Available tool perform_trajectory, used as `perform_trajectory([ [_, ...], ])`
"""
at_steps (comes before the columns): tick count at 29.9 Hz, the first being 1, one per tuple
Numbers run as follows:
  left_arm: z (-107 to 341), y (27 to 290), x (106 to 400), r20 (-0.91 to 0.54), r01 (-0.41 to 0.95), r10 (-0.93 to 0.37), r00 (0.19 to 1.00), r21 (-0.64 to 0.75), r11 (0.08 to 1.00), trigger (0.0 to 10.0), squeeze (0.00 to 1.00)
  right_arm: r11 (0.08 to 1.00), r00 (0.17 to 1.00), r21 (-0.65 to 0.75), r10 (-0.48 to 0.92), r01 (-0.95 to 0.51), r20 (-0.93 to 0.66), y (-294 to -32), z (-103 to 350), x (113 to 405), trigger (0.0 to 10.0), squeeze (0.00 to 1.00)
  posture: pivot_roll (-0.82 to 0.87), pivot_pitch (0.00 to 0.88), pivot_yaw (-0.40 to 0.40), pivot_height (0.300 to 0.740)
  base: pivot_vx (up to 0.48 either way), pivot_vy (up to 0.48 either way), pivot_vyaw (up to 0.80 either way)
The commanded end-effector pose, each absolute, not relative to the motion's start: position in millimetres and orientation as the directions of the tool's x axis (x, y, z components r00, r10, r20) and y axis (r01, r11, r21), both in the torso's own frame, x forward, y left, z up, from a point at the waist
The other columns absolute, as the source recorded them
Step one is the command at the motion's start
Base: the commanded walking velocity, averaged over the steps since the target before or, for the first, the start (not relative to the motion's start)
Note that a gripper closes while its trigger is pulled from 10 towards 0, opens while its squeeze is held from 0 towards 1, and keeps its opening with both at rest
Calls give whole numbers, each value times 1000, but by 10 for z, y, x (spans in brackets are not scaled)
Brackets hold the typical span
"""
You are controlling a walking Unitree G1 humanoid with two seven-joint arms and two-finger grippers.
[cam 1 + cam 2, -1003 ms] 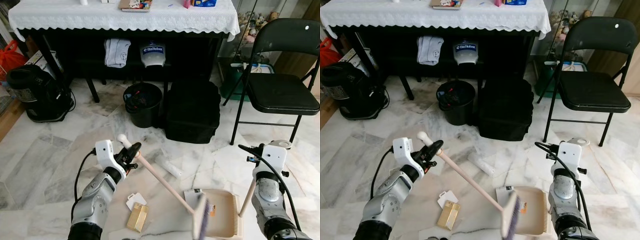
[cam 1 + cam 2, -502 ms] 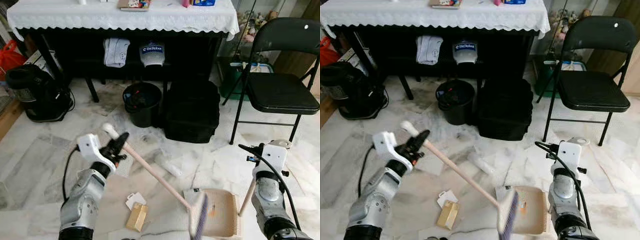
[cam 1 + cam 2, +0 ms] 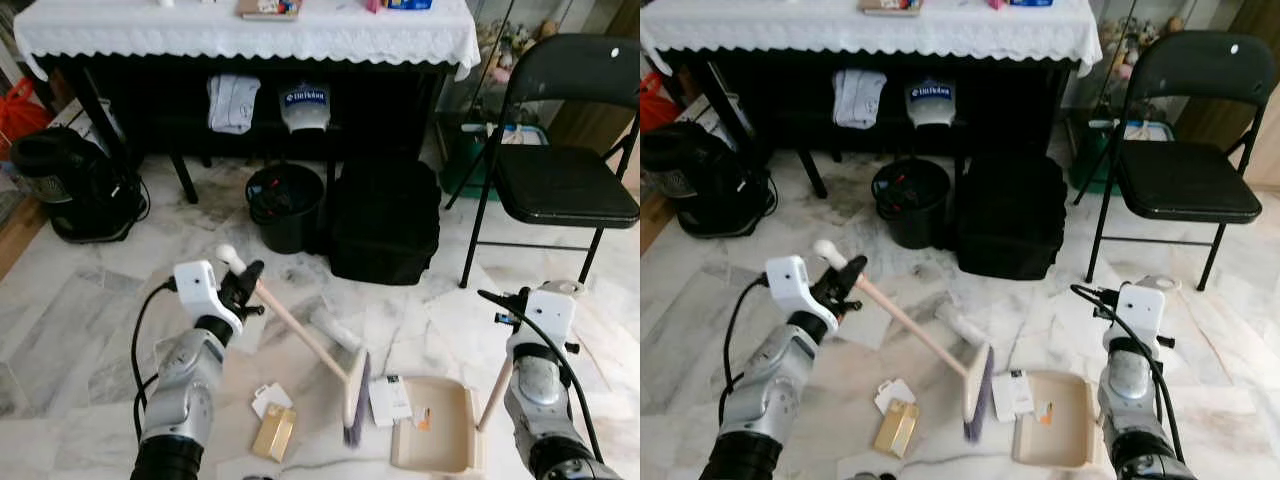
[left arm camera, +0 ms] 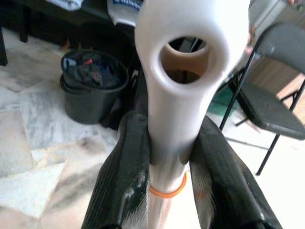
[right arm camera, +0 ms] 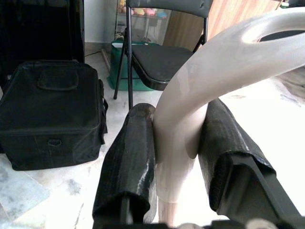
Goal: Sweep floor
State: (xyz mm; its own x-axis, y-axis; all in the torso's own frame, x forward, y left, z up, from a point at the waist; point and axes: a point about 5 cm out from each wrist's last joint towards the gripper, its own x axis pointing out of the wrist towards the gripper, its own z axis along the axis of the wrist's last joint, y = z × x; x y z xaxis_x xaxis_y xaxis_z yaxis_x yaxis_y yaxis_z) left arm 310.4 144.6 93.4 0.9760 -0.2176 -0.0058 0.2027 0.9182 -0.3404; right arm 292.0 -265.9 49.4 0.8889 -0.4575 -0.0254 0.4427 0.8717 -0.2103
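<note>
Marble floor (image 3: 90, 310) carries our beige plastic dustpan (image 3: 436, 437), its handle clamped by our right gripper (image 5: 174, 157); our left gripper (image 4: 167, 157) clamps the cream-handled purple-bristled broom (image 3: 352, 390), seemingly touching down beside it.

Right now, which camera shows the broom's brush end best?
The left eye view: the brush head sits unobstructed on the floor beside the dustpan. The right eye view matches it. The left wrist view has just the broom's handle top.

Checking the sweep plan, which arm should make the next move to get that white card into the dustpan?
Left, probably. The left hand grips the broom, whose head sits just left of the card. The right hand holds the dustpan, already set beside the card, so it need only hold.
</note>
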Motion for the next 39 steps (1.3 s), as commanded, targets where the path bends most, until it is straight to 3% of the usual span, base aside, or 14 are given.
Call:
perform_trajectory([
  [1, 942, 1412, 3138, 8, 208, -217, 976, -327, 922, 10000, 0, 864, 881, -237, -469, 444, -59, -2724, 415, 2829, 10000, 0, 18, 149, 4, 740, 0, 0, 0],
  [15, 782, 1369, 3169, -41, 207, -237, 971, -359, 910, 10000, 0, 861, 880, -239, -473, 450, -48, -2754, 426, 2811, 10000, 0, 13, 155, 7, 740, 0, 0, 0],
  [27, 637, 1296, 3082, -118, 302, -442, 889, -574, 761, 10000, 0, 868, 884, -230, -464, 440, -62, -2723, 411, 2822, 10000, 0, 26, 148, 8, 740, 0, 0, 0],
  [39, 806, 1387, 3062, -42, 308, -409, 912, -588, 748, 10000, 0, 872, 886, -223, -458, 435, -66, -2694, 414, 2846, 10000, 0, 33, 128, 8, 740, 0, 0, 0],
])
